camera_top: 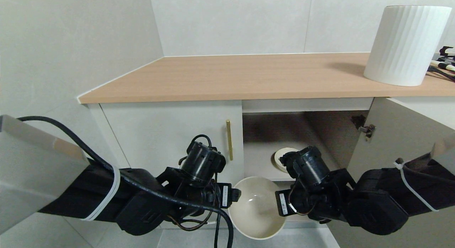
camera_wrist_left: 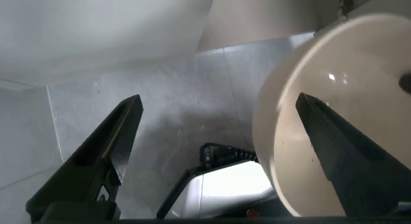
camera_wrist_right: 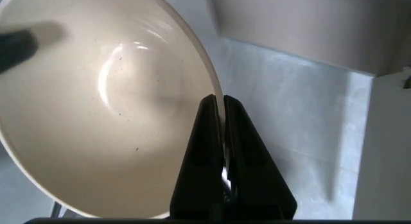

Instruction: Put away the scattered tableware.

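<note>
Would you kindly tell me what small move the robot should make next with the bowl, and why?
Probably ease the right claw forward to carry the bowl into the open cabinet: it is shut on the bowl's rim, the left claw stands open, and a dish already sits on the shelf.

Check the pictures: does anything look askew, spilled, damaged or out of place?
Only the cream bowl stands out: it hangs steeply tilted before the open cabinet, pinched by its rim in the right claw. A few dark specks dot its inside. Nothing looks spilled or broken.
</note>
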